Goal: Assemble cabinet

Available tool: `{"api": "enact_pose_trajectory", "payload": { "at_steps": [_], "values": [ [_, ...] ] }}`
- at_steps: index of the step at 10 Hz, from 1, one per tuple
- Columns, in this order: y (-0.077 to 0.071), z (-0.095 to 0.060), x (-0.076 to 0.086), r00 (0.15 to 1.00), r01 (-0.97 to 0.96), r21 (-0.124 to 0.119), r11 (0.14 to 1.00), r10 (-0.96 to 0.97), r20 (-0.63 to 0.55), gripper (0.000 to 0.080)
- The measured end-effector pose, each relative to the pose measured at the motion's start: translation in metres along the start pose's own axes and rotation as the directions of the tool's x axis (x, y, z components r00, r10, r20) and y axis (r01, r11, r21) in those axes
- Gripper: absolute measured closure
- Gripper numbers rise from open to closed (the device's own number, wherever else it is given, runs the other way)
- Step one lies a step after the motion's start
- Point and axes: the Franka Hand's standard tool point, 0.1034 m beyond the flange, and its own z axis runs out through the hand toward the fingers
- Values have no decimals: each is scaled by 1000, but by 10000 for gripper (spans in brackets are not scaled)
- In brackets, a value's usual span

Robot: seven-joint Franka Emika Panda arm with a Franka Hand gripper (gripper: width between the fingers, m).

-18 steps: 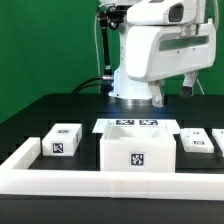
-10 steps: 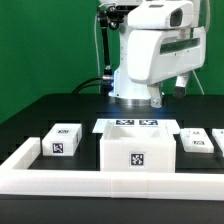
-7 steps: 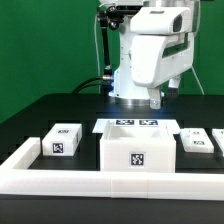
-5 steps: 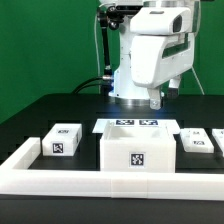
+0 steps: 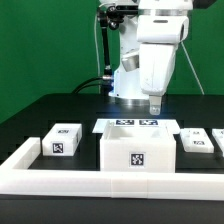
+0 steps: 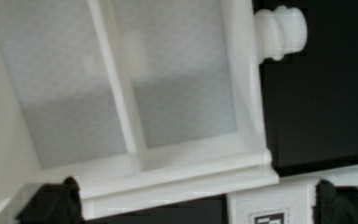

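Note:
The cabinet's largest part, an open white box (image 5: pixel 135 150) with a square tag on its front, stands at the middle of the table. A small tagged white box (image 5: pixel 62 140) lies to the exterior view's left, and two more tagged white parts (image 5: pixel 196 142) lie to the right. My gripper (image 5: pixel 155 106) hangs above and behind the open box, touching nothing. In the wrist view the gripper (image 6: pixel 197 202) is open and empty, its dark fingertips (image 6: pixel 51 202) wide apart. Below it is the inside of the open white box, split by a thin divider, with a round knob (image 6: pixel 282 30) on its outer side.
The marker board (image 5: pixel 135 124) lies flat behind the open box. A long low white rail (image 5: pixel 90 182) runs along the front and up the exterior view's left side. The arm's base stands at the back centre, against a green backdrop.
The arm's wrist has turned and swung to the exterior view's left. The gripper now points straight down behind the open box. The parts on the table have not moved.

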Motion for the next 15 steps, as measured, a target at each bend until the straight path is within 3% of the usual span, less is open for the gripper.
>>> {"api": "enact_pose_trajectory", "payload": {
  "at_steps": [4,5,6,10,15],
  "values": [
    [-1,2,0,1000,3,2,1000,-3,1,150],
    [-6,8,-1,999,37,-4,999,-37,0,150],
    [-14,18,-6,999,53,10,999,-53,-1,150],
    [-23,43,-11,998,62,48,997,-61,-7,150],
    [-29,66,-6,998,65,56,996,-64,-19,150]
  ]
}}
